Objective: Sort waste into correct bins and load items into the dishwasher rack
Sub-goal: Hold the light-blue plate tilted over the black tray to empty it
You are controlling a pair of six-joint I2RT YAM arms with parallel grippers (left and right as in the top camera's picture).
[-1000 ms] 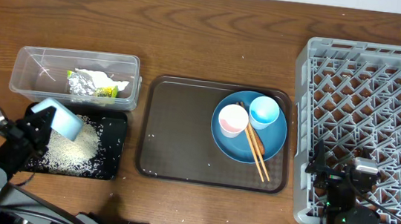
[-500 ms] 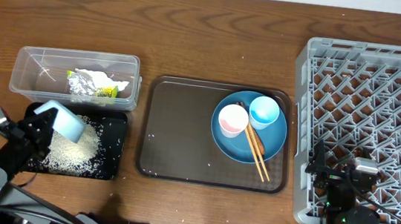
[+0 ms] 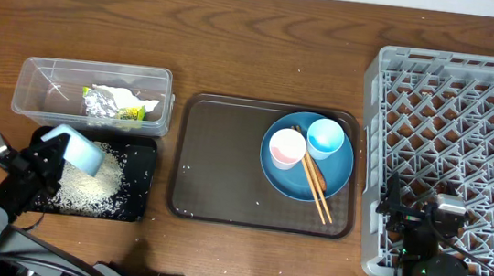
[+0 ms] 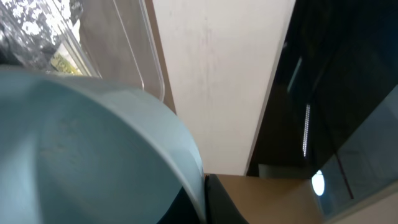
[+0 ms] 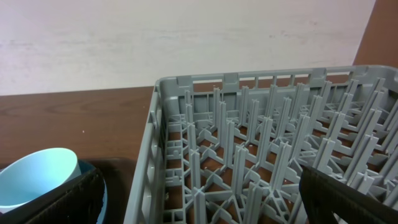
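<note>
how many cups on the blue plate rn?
2. The white cup with pink inside sits on the left of the blue plate. The pale blue cup is right beside it, toward the upper right. None look hidden.

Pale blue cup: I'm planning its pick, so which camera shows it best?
Overhead. The pale blue cup is whole there, upright on the blue plate beside the white cup. Right wrist catches much of its mouth and side at the lower left; left wrist shows none of it.
</note>
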